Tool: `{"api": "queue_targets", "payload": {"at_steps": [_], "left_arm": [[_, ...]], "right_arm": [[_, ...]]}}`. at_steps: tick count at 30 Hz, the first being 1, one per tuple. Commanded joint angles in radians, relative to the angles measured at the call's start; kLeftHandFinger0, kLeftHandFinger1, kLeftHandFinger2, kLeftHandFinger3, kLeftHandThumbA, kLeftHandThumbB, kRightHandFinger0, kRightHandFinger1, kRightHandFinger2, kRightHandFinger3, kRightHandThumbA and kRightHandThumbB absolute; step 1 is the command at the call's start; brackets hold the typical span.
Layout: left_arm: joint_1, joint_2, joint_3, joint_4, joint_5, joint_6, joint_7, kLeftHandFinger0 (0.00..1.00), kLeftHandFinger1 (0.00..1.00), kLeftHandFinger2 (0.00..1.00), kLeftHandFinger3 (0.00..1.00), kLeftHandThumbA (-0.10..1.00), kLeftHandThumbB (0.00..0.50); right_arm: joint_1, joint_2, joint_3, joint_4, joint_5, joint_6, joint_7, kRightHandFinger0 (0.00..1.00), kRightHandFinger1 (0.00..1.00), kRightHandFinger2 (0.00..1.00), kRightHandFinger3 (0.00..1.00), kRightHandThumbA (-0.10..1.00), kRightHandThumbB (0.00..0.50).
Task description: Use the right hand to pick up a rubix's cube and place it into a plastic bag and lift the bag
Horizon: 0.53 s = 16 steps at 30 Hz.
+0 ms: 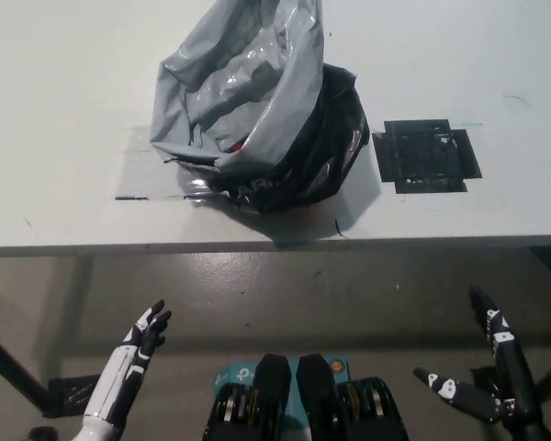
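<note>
A grey and black plastic bag [257, 119] stands open on the white table [64, 92], its mouth facing up. A small red patch [231, 144] shows inside the bag's mouth; I cannot tell whether it is the cube. My black right hand [482, 367] hangs short of the table's front edge at the lower right, fingers spread and holding nothing. My white left hand [138, 344] is low at the lower left, also short of the table edge, fingers apart and empty. Both hands are well away from the bag.
A black square of tape [426, 154] marks the table right of the bag. Strips of clear tape [138, 170] lie left of the bag. The table's front edge [275, 246] runs across the picture, with grey floor [285, 294] below it.
</note>
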Motion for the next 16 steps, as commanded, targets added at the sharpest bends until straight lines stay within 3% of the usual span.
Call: {"api": "queue_targets", "payload": {"at_steps": [1, 6, 8, 16], "left_arm": [[-0.002, 0.022, -0.003, -0.056, -0.010, -0.065, -0.020, 1.00, 1.00, 1.00, 1.00, 1.00, 0.260], [-0.004, 0.022, -0.001, -0.051, -0.018, -0.069, -0.022, 1.00, 1.00, 1.00, 1.00, 1.00, 0.269], [-0.006, 0.022, -0.001, -0.050, -0.016, -0.068, -0.021, 1.00, 1.00, 1.00, 1.00, 1.00, 0.263], [-0.015, 0.024, 0.001, -0.049, -0.009, -0.063, -0.015, 1.00, 1.00, 1.00, 1.00, 1.00, 0.268]], "right_arm": [[-0.017, 0.013, 0.008, 0.015, 0.024, -0.212, 0.042, 1.00, 1.00, 1.00, 1.00, 1.00, 0.266], [-0.024, 0.019, 0.006, 0.035, 0.040, -0.219, 0.057, 1.00, 1.00, 1.00, 1.00, 1.00, 0.261], [-0.025, 0.022, 0.004, 0.035, 0.035, -0.219, 0.061, 1.00, 1.00, 1.00, 1.00, 1.00, 0.309], [-0.039, 0.022, -0.001, 0.040, 0.034, -0.219, 0.083, 1.00, 1.00, 1.00, 1.00, 1.00, 0.286]]}}
